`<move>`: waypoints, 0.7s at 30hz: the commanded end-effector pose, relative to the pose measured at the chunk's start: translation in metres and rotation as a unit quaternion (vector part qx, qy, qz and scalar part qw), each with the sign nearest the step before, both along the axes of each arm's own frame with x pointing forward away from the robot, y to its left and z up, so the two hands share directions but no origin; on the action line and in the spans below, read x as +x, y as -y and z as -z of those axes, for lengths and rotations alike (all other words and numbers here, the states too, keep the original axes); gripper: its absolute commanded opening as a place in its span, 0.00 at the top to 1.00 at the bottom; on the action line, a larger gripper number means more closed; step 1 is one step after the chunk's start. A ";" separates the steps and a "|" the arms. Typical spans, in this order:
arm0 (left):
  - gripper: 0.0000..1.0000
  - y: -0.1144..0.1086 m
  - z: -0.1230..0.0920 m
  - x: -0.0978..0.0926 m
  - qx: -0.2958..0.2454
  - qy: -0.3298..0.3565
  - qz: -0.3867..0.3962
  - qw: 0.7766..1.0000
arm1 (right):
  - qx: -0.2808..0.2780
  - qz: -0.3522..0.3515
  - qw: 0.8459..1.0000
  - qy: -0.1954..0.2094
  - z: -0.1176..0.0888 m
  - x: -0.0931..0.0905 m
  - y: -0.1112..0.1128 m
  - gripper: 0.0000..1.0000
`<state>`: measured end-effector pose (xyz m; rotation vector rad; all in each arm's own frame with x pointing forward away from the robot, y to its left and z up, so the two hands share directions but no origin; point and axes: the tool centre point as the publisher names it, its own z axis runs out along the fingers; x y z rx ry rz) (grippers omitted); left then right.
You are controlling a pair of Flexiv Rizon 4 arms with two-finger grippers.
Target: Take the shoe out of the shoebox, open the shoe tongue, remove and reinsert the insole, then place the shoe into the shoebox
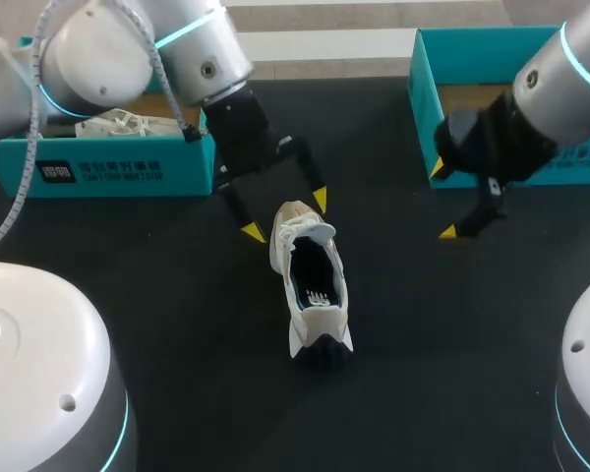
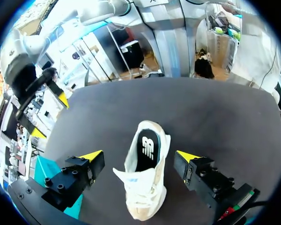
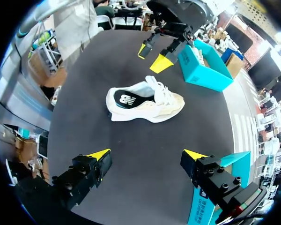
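Dark tabletop (image 1: 177,295), two teal boxes along its far edge. We see the shoe (image 1: 310,285) out of the box, upright on its sole near the middle of the tabletop, with its toe toward the boxes and its dark heel toward the robot. The tongue (image 1: 310,231) looks flipped up over the laces, and the dark insole (image 1: 315,290) lies flat inside.

The left gripper (image 1: 286,216) is open. Its fingers straddle the toe and lace end, and as far as we can tell neither touches the shoe. The right gripper (image 1: 443,202) is also open and holds nothing. It hangs well apart from the shoe, just in front of the right shoebox (image 1: 423,88). The left shoebox (image 1: 118,167) has another white shoe (image 1: 123,123) in it.

Risks, as we judge them:
- Nothing pins the shoe, so tugging the insole could lift or drag the whole shoe.
- The tongue may flop back over the opening and block the fingers.
- A fingertip could snag the laces.
- The insole is soft and could fold or bunch at the toe on reinsertion.
- The right arm sits close to the right shoebox wall, so a careless swing could shove the box.

Writing: we see a white logo on the insole and a dark label with small print on the left shoebox front. The right shoebox front also has print, partly hidden by the arm. We don't transcribe any of it.
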<state>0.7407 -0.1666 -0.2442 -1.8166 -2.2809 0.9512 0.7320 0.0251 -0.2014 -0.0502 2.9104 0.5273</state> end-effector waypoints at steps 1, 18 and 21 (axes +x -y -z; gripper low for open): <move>0.00 0.005 0.004 0.006 0.032 0.017 0.013 0.999 | -0.002 0.001 1.000 0.001 -0.016 -0.006 0.007 0.00; 1.00 0.020 0.018 -0.025 0.106 0.054 0.077 0.990 | -0.002 0.001 1.000 0.001 -0.016 -0.006 0.007 0.00; 1.00 0.022 0.026 -0.032 0.114 0.061 0.081 0.988 | -0.002 0.001 1.000 0.001 -0.016 -0.006 0.007 0.00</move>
